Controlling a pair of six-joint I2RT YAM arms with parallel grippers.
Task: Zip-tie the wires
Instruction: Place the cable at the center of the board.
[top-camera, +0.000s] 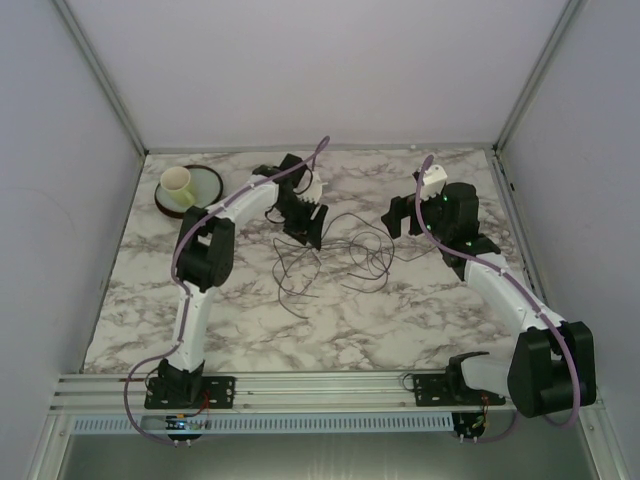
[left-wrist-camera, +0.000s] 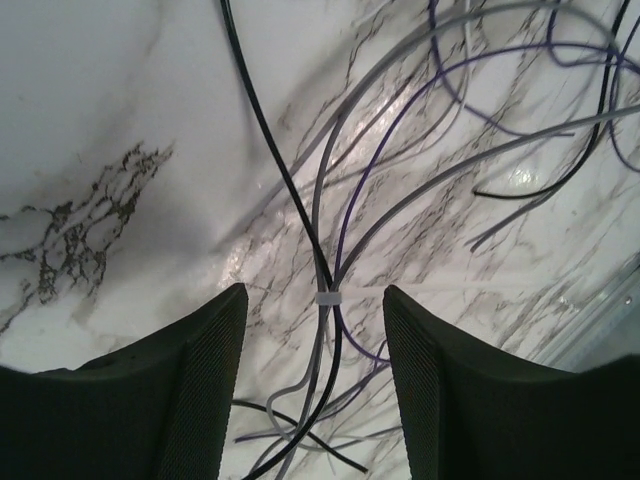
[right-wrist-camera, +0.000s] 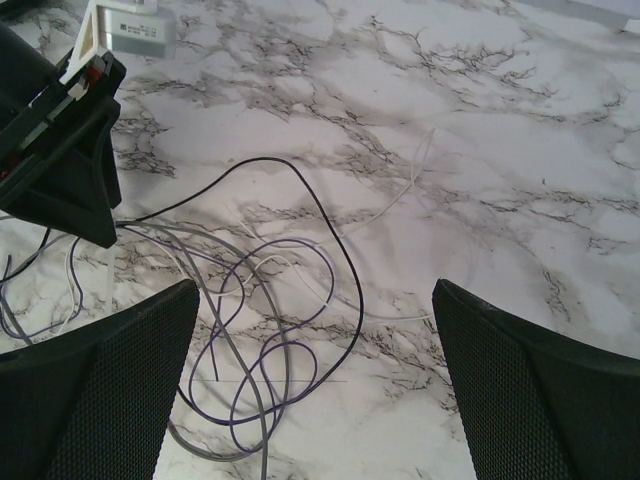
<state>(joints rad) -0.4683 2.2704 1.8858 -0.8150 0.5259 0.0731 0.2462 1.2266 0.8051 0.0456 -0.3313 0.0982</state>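
Observation:
The wires (top-camera: 372, 262) lie as loose thin loops of black, grey and purple on the marble table between the two arms. In the left wrist view several strands (left-wrist-camera: 300, 200) are drawn together by a small white zip tie (left-wrist-camera: 329, 298). My left gripper (left-wrist-camera: 315, 292) is open and hangs just above the table, one finger on each side of the tied spot and not touching it. It also shows in the top view (top-camera: 305, 230). My right gripper (right-wrist-camera: 315, 290) is open and empty above the loops (right-wrist-camera: 280, 330); in the top view it is to their right (top-camera: 400, 215).
A round dish with a cream cup (top-camera: 185, 185) stands at the back left. A metal rail (top-camera: 320, 385) runs along the near edge. Enclosure walls and posts ring the table. My left gripper's body (right-wrist-camera: 60, 150) fills the upper left of the right wrist view.

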